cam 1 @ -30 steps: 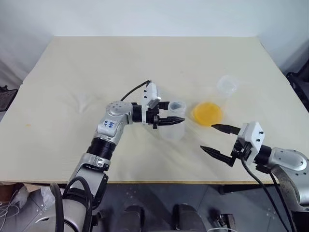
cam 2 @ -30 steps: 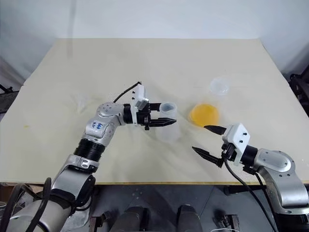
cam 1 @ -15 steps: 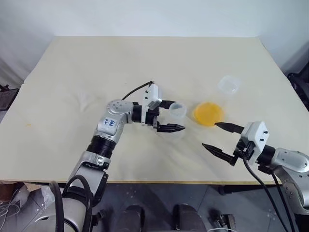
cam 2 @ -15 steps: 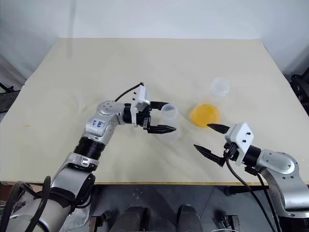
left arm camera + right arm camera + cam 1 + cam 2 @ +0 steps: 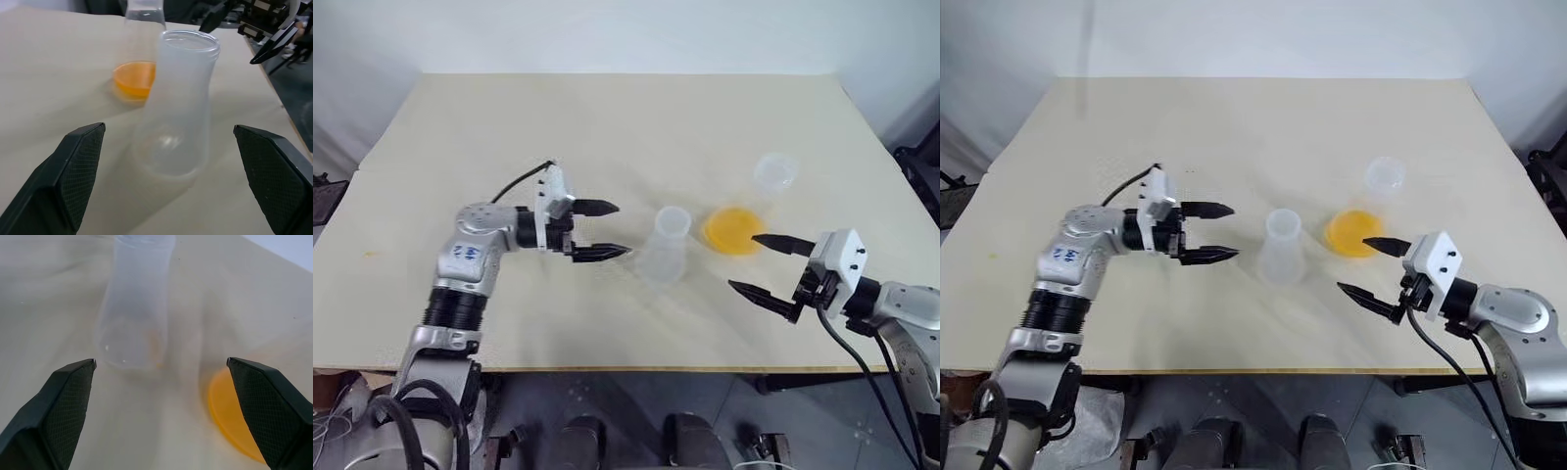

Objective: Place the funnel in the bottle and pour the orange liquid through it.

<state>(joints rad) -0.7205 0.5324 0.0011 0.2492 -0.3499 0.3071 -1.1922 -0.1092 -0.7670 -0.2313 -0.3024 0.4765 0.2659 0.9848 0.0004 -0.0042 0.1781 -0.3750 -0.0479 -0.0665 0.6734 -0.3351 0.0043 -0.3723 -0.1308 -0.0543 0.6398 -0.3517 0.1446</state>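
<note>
The bottle [image 5: 664, 250], a clear empty flask with a wide neck, stands upright in the middle of the table. My left gripper [image 5: 622, 229] is open and level, a short way to the bottle's left and apart from it. Just right of the bottle stands a taller clear flask [image 5: 771, 174] with the orange liquid [image 5: 734, 228] in its base. My right gripper [image 5: 743, 261] is open, near the table's front edge, just in front of that flask, holding nothing. In the left wrist view the bottle [image 5: 183, 98] is in front of the orange liquid [image 5: 134, 78]. The funnel is hidden.
The cream table [image 5: 607, 127] stretches wide behind and to the left of the flasks. Its front edge [image 5: 636, 369] runs just under my right gripper. A black cable loops over my left wrist [image 5: 524, 181].
My left gripper has opened, let go of the bottle's neck and drawn back to the left. The bottle stays upright in place. My right gripper has hardly moved.
</note>
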